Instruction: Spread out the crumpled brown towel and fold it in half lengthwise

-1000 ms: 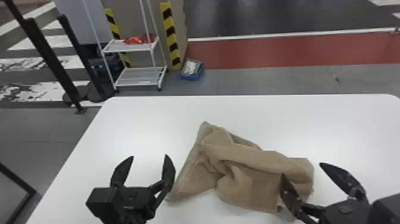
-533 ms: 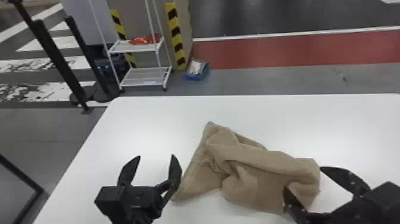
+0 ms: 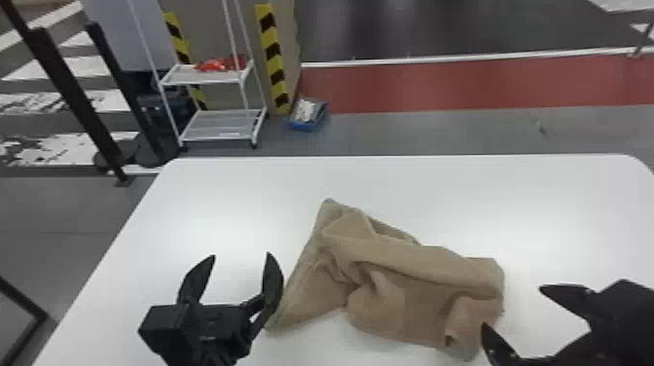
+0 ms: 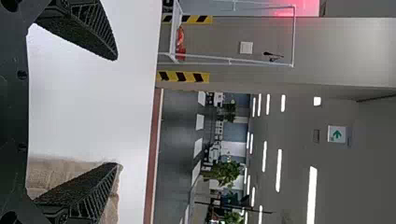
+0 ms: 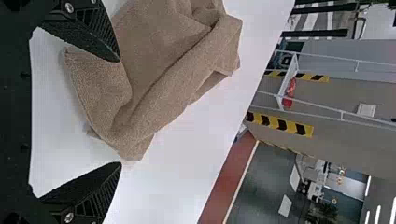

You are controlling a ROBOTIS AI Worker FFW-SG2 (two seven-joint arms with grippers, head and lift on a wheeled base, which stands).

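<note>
On my side of the white rectangular table with rounded corners, I have the crumpled brown cloth towel lying in a loose heap, neither spread flat nor folded. One pointed corner aims at the far edge, another slants toward my left arm, and a thick ridge runs across the pile to its bunched right end.

My left gripper, black with two flat fingers, stands open and empty to the left of the towel. Its inner finger overlaps the slanting corner in the head view; I can't tell whether they touch. My right gripper, the matching black one, is also open with nothing between its fingers, just beside the bunched end.

Past the table I see a white metal shelf rack with a red item on its upper shelf, and a blue box on the floor nearby.
</note>
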